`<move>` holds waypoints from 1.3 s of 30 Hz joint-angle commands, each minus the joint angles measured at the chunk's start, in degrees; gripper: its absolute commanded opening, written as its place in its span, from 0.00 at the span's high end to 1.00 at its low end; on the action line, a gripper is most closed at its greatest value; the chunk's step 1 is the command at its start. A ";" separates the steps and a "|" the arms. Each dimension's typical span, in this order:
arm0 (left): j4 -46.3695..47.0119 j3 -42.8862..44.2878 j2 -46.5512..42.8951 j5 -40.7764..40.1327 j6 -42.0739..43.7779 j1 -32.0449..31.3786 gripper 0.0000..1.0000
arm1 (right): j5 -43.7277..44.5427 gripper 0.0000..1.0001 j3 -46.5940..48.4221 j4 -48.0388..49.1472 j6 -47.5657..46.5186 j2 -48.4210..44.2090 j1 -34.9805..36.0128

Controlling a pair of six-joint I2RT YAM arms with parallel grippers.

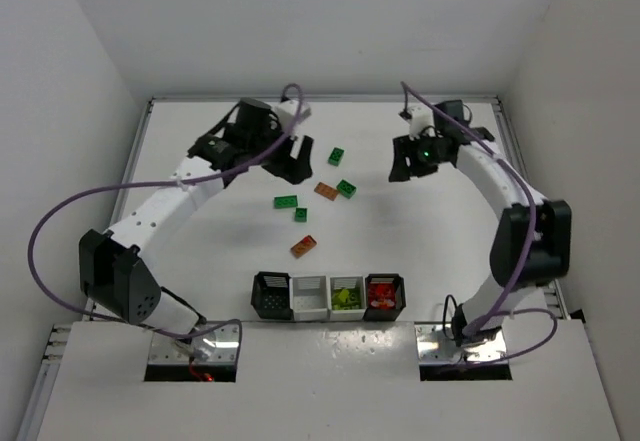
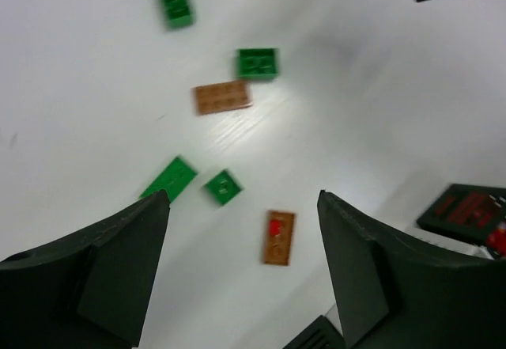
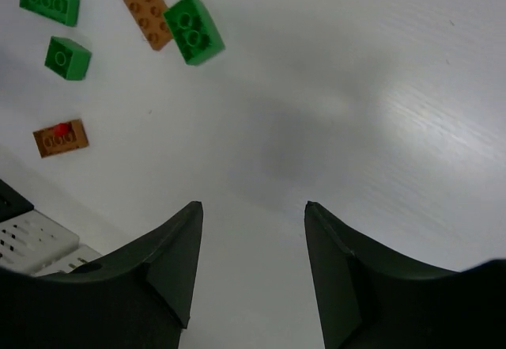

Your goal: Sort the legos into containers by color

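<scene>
The likeliest slip lies just ahead of the left gripper. A brown brick there carries what looks like a small red piece, so one pinch could carry both colours into a single bin. Farther ahead, a brown plate lies just beside a green brick, and closing on either could shove its neighbour. A small green brick sits close ahead of the left finger.

The left jaws stand wide apart, holding and touching nothing. The right gripper is spread too and empty over the table, with the legos ahead to its left. The bins stand in a row well behind both tools.
</scene>
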 commanded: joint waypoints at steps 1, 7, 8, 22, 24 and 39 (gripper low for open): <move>0.01 -2.78 -4.54 1.98 -3.83 7.52 0.18 | 4.38 0.44 10.35 1.53 -2.81 9.58 5.29; -0.78 -6.48 -7.62 -1.36 -1.46 14.92 0.15 | 2.46 0.35 32.41 -7.07 -6.68 28.16 8.28; -1.30 -7.01 -8.23 -1.88 -1.46 15.80 0.13 | 3.32 0.33 36.18 -7.96 -7.21 31.83 8.99; -0.78 -7.27 -2.00 0.57 -0.40 20.21 0.13 | 7.20 0.30 33.23 -5.69 -11.34 34.07 17.87; -0.78 -7.27 -1.48 1.27 0.12 20.21 0.13 | 7.20 0.29 33.23 -7.44 -13.01 35.12 19.01; 2.38 -8.59 -2.61 0.14 0.04 20.21 0.12 | 12.39 0.20 34.37 -4.81 -13.01 40.92 21.82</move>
